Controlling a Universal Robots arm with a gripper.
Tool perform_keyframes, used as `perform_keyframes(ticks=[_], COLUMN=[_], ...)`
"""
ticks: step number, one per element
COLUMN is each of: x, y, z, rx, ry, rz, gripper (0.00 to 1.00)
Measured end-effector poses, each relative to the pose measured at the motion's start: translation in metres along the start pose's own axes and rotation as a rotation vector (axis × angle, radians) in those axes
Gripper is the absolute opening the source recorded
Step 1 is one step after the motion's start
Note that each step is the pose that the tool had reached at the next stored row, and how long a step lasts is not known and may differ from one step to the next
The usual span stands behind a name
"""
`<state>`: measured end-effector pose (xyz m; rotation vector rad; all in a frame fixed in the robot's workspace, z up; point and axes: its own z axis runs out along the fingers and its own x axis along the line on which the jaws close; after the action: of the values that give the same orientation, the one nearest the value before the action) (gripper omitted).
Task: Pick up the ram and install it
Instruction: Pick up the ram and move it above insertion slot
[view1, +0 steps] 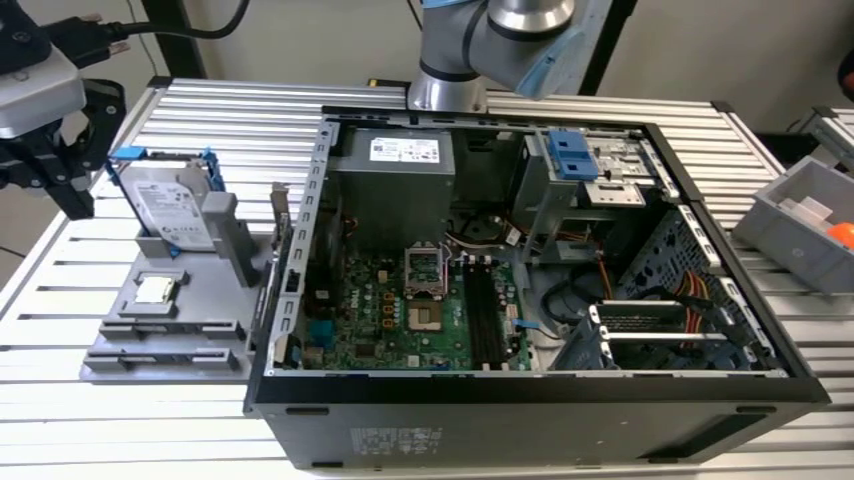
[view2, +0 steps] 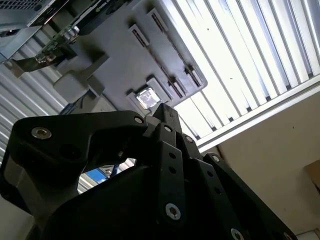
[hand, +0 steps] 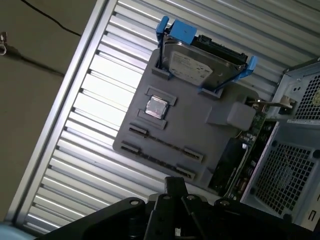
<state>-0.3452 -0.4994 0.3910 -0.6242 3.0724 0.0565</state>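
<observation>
- Across the exterior view: open PC case (view1: 534, 430) w/ green motherboard (view1: 387, 320) and long black slots (view1: 487, 320); arm base (view1: 447, 85) behind it.
- Grey tray (hand: 195, 125) just beside the case, on the exterior view's left. Both wrist views look down onto it.
- Hard drive (hand: 200, 67) in a blue frame stands propped on the tray.
- Claw (view1: 60, 180) hangs at the exterior view's left, apart from the tray. Looks closed.
- Ram (hand: 165, 143): looks like the thin dark strip on edge between the tray clips, near the square chip (hand: 156, 107).
- Surface: ribbed metal table (view1: 200, 120).
- Room: brownish floor (hand: 35, 75) w/ a black cable (hand: 52, 20) across it.
</observation>
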Motion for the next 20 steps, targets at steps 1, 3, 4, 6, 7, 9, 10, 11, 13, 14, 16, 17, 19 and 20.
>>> perform_keyframes(ticks=[1, 3, 4, 6, 7, 9, 10, 11, 13, 14, 16, 17, 19, 20], x=[0.0000, 0.0000, 0.0000, 0.0000, 0.0000, 0.0000, 0.0000, 0.0000, 0.0000, 0.0000, 0.0000, 0.0000, 0.0000, 0.0000], y=[0.0000, 0.0000, 0.0000, 0.0000, 0.0000, 0.0000, 0.0000, 0.0000, 0.0000, 0.0000, 0.0000, 0.0000, 0.0000, 0.0001], z=[0.0000, 0.0000, 0.0000, 0.0000, 0.0000, 0.0000, 0.0000, 0.0000, 0.0000, 0.0000, 0.0000, 0.0000, 0.0000, 0.0000], rx=[0.0001, 0.0003, 0.0004, 0.0005, 0.0005, 0.0006, 0.0007, 0.0006, 0.0008, 0.0008, 0.0009, 0.0010, 0.0010, 0.0011], ry=[0.0002, 0.0007, 0.0009, 0.0014, 0.0017, 0.0021, 0.0024, 0.0025, 0.0031, 0.0033, 0.0038, 0.0040, 0.0045, 0.0048], rz=[-0.005, -0.016, -0.021, -0.032, -0.038, -0.049, -0.054, -0.060, -0.071, -0.076, -0.087, -0.093, -0.104, -0.109], gripper=[0.00, 0.00, 0.00, 0.00, 0.00, 0.00, 0.00, 0.00, 0.00, 0.00, 0.00, 0.00, 0.00, 0.00])
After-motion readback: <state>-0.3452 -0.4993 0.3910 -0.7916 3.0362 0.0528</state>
